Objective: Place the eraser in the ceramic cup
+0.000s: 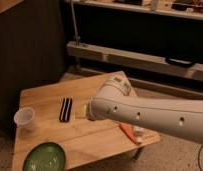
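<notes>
The eraser [65, 109], a slim black bar with a pale stripe, lies flat on the wooden table [95, 142] near its middle. The ceramic cup [25, 119], small and whitish, stands upright at the table's left edge, about a hand's width left of the eraser. My white arm [145, 114] reaches in from the right over the table's right half, and its rounded end stops just right of the eraser. My gripper is hidden behind this arm and holds nothing that I can see. The eraser lies free, with nothing touching it.
A wide green bowl [44, 157] sits at the table's front left corner. A small pale yellow object [81, 113] lies between the eraser and the arm. An orange object [128, 132] pokes out under the arm. Dark shelving and a metal rail stand behind the table.
</notes>
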